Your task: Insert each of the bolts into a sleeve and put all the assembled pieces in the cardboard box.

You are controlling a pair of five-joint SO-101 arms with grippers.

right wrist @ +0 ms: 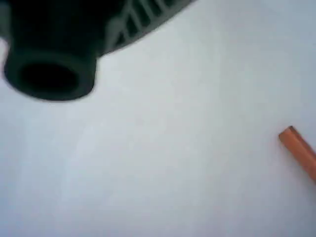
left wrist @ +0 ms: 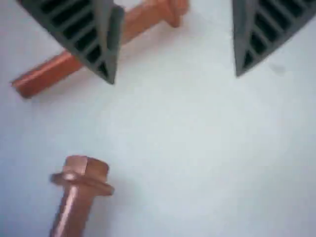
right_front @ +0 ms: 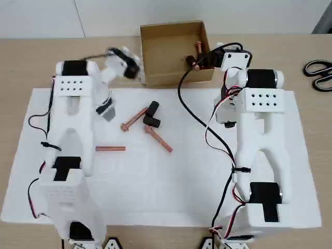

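Observation:
My left gripper (left wrist: 175, 76) hangs open over the white mat, its dark ribbed fingers (left wrist: 98, 39) spread above two copper bolts. One bolt (left wrist: 74, 61) runs behind a finger, while the other bolt (left wrist: 79, 192) shows its hex head. From above, the left gripper (right_front: 106, 110) is just left of three bolts (right_front: 134, 119), (right_front: 158, 139), (right_front: 110, 149) and two black sleeves (right_front: 152, 115). My right gripper (right wrist: 64, 34) is shut on a black sleeve (right wrist: 49, 76), hole facing the camera, with a bolt tip (right wrist: 298, 148) nearby. The cardboard box (right_front: 174, 26) holds assembled pieces (right_front: 196, 58).
A white mat (right_front: 155, 197) covers the middle of the wooden table. Scissors (right_front: 319, 72) lie at the far right edge. A black cable (right_front: 181, 88) loops from the right arm past the box's front corner.

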